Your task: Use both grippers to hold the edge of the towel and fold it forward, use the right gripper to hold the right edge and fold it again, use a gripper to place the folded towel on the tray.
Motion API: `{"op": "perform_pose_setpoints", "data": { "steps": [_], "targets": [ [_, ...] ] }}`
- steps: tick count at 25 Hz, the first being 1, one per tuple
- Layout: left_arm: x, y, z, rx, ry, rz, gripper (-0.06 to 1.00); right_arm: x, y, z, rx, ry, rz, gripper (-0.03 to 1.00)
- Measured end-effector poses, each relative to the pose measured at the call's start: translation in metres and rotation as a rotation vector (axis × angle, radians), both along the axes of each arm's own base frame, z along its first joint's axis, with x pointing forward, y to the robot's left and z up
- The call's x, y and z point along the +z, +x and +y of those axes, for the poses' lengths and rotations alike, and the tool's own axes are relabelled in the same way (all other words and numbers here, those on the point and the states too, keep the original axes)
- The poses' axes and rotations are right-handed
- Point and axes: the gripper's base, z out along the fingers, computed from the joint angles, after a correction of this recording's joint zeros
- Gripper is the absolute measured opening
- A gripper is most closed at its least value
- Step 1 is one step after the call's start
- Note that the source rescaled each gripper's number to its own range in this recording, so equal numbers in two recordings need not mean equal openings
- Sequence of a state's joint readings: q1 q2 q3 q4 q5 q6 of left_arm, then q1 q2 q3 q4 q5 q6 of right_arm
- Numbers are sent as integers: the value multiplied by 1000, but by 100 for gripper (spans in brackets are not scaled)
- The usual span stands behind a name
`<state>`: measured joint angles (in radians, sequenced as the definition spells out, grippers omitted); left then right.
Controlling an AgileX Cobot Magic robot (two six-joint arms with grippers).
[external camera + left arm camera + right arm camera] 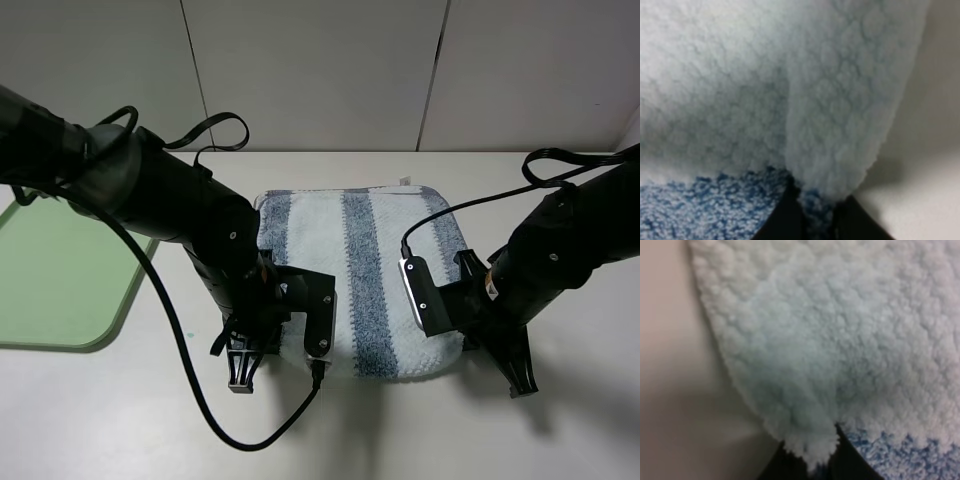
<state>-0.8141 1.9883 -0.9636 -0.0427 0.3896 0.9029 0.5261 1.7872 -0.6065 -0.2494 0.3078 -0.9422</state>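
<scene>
The striped towel [350,270] lies flat on the table in the middle of the exterior high view. Its grey stripes run toward the far side. My left gripper [300,348] is at the towel's near left corner. In the left wrist view the gripper [816,220] is shut on a pinched fold of the fluffy towel [790,100]. My right gripper [458,325] is at the near right corner. In the right wrist view the gripper [814,462] is shut on the towel's [840,340] corner. The light-green tray [60,275] lies at the far left.
A black cable [200,400] loops from the left arm over the table in front of the towel. Bare pale table [560,420] lies to the front and right. A white panelled wall [320,70] stands behind the table.
</scene>
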Motion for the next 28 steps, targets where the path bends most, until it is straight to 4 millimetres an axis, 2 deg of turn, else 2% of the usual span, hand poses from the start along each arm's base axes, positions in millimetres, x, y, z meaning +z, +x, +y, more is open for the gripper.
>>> {"op": "perform_pose_setpoints", "data": {
  "steps": [18, 23, 28],
  "targets": [
    [2, -2, 2, -1, 20, 22, 0, 5, -1, 0, -26, 17, -6, 0],
    [15, -7, 6, 2, 39, 50, 0, 24, -7, -4, -55, 18, -12, 0],
    [40, -11, 9, 2, 24, 43, 0, 47, -11, -4, -113, 83, -50, 0]
  ]
}}
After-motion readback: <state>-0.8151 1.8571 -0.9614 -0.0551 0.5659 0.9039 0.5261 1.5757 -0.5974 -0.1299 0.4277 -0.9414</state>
